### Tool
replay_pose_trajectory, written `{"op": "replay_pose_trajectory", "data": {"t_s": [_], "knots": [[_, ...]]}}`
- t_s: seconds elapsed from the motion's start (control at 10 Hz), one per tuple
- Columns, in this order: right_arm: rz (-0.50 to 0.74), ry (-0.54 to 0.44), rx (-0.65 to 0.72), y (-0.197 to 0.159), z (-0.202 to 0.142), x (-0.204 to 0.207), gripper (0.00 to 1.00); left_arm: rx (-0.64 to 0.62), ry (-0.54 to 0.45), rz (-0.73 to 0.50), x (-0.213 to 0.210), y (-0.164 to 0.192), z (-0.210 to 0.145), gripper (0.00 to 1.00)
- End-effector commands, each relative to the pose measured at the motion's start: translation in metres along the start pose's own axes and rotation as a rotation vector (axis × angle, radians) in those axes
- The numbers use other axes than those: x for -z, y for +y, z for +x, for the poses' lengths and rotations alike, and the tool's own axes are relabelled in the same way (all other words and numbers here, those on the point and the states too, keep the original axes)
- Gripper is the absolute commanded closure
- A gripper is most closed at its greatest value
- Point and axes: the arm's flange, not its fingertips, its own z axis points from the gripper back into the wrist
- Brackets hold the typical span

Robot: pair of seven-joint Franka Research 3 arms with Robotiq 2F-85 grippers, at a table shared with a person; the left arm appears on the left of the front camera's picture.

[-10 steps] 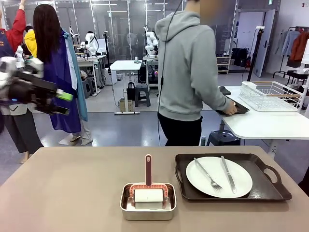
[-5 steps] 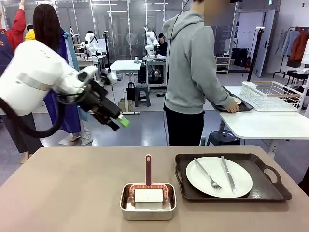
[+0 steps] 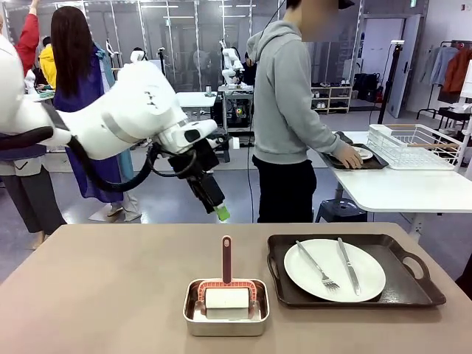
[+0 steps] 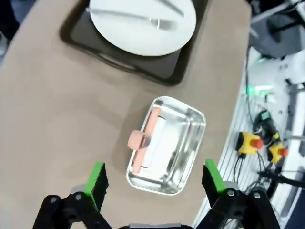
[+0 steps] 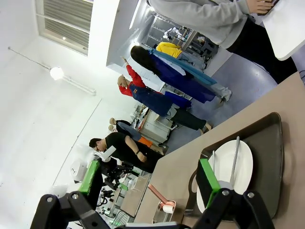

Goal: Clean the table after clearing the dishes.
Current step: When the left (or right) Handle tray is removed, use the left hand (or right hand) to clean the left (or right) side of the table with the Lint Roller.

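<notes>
One round white plate (image 3: 334, 270), loose metal fork (image 3: 318, 267) and knife (image 3: 348, 265) on it, on dark brown handled tray (image 3: 284, 287), right side of taupe surface (image 3: 96, 295). Likely rigid, breakable; cutlery may slide. You lift level by tray handles. Spread, empty: left claw (image 4: 155, 177), right claw (image 5: 148, 180).

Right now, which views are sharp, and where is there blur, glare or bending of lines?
Front view: sharp and evenly lit, plate and pan crisp. Left wrist view: soft all over, the pan's rim glints, the table edge curves. Right wrist view: rolled, so people stand tilted; the wall at left is washed out white.
</notes>
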Motion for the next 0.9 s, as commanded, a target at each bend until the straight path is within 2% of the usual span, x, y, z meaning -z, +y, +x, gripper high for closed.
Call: {"op": "replay_pose_trajectory", "data": {"t_s": [0.0, 0.1, 0.3, 0.6, 0.8], "knots": [[0.002, -0.007, -0.006, 0.003, -0.001, -0.002, 0.0, 0.027, 0.122, -0.031, 0.01, 0.003, 0.012, 0.0], [0.002, -0.007, -0.006, 0.003, -0.001, -0.002, 0.0, 0.057, 0.17, -0.062, 0.021, -0.001, 0.015, 0.0], [0.002, -0.007, -0.006, 0.003, -0.001, -0.002, 0.0, 0.198, 0.261, -0.088, 0.043, -0.005, 0.017, 0.0], [0.002, -0.007, -0.006, 0.003, -0.001, -0.002, 0.0, 0.326, 0.278, -0.117, 0.07, 0.001, 0.02, 0.0], [0.002, -0.007, -0.006, 0.003, -0.001, -0.002, 0.0, 0.366, 0.31, -0.085, 0.083, 0.005, 0.019, 0.0]]}}
